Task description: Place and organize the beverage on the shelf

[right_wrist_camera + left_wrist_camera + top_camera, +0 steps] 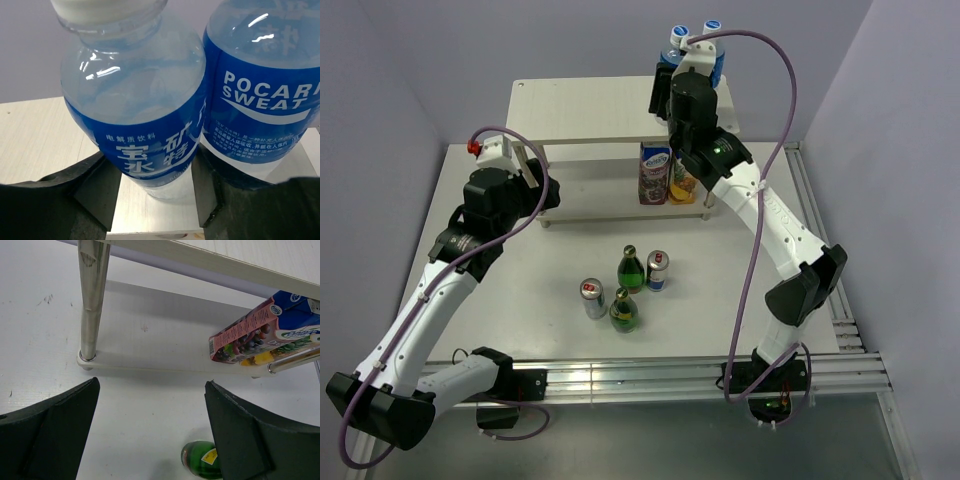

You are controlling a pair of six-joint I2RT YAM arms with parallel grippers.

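Shelf (580,110) top: bottle (145,115), cap cropped, pinched in right gripper (157,195); 2nd bottle (265,100) partly cut off; left gripper (150,435) wide, empty.

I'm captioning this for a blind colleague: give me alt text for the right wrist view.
Two blue-labelled clear bottles stand side by side on the shelf: the left bottle with Chinese lettering, the right bottle reading Pocari Sweat. The right pincer straddles the left bottle's base; whether it grips is unclear.

POCARI SWEAT bottle (260,100), 电解质饮料 bottle (137,95)
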